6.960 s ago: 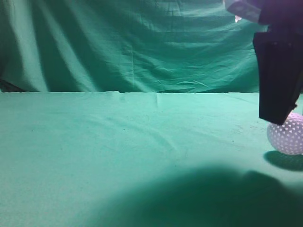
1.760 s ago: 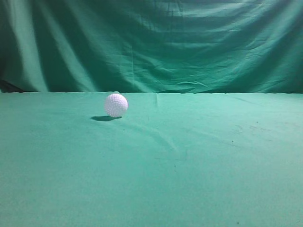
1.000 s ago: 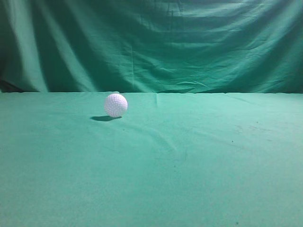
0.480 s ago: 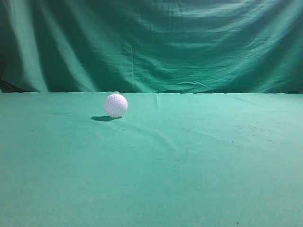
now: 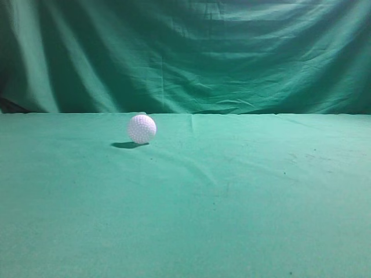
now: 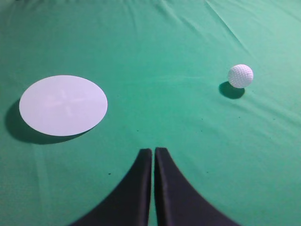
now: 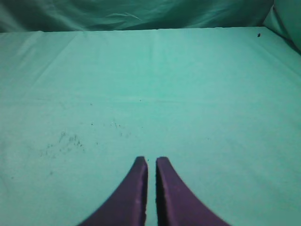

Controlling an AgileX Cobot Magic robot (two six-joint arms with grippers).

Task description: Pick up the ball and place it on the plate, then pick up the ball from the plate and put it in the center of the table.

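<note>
The white dimpled ball [image 5: 142, 128] rests on the green table [image 5: 232, 197], left of the middle and toward the back in the exterior view. It also shows in the left wrist view [image 6: 240, 76] at the upper right, far from the fingers. The round white plate [image 6: 63, 105] lies flat at the left of that view, with nothing on it. My left gripper [image 6: 154, 150] is shut and holds nothing, above bare cloth between plate and ball. My right gripper [image 7: 151, 160] is shut and holds nothing over bare cloth. Neither gripper shows in the exterior view.
A draped green backdrop [image 5: 185, 55] hangs behind the table's far edge. The cloth has slight wrinkles and a few dark specks [image 7: 66, 139].
Seven seconds ago a dark gripper hung over the ball at the right edge. Since 1.8 s ago the ball lies still at the left, with no arm in the exterior view.
</note>
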